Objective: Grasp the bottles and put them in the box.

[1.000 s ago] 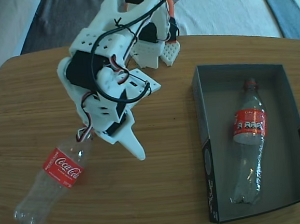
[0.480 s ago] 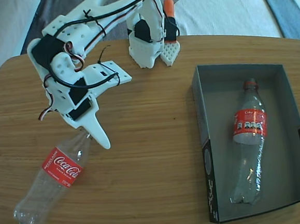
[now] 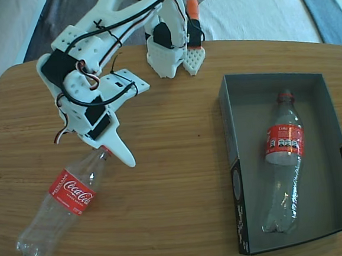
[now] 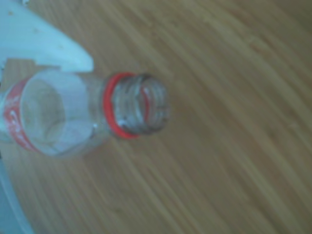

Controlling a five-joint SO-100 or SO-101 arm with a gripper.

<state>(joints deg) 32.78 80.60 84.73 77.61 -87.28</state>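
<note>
One bottle point(image 3: 283, 160) is found lying lengthwise in the box point(image 3: 229, 117), neck toward the far end, at the right of the table point(image 3: 183, 210) in the fixed view. The second bottle point(image 3: 61, 205) lies on the bare wood at the lower left, well apart from the box, its open neck pointing up and to the right toward the arm.

The gripper point(image 3: 104, 151) is positioned at that neck. In the fixed view one white finger is seen extending past the red neck ring point(image 4: 114, 112) on its right side. In the wrist view the uncapped mouth is looked into almost end-on, with a white finger point(image 4: 46, 46) just beside the shoulder of the bottle above and a pale edge at the lower left that is probably the other finger, though the picture is too blurred to be certain. The jaws are therefore judged to stand apart on either side of the bottle's upper body, with no grip made.

The step in hand is assessed as the approach to the second bottle; the first half of the task appears done. The next move would call for the fingers to be settled squarely about the neck or shoulder and closed there. A slip is to be guarded against, the clear plastic being smooth and round.
</note>
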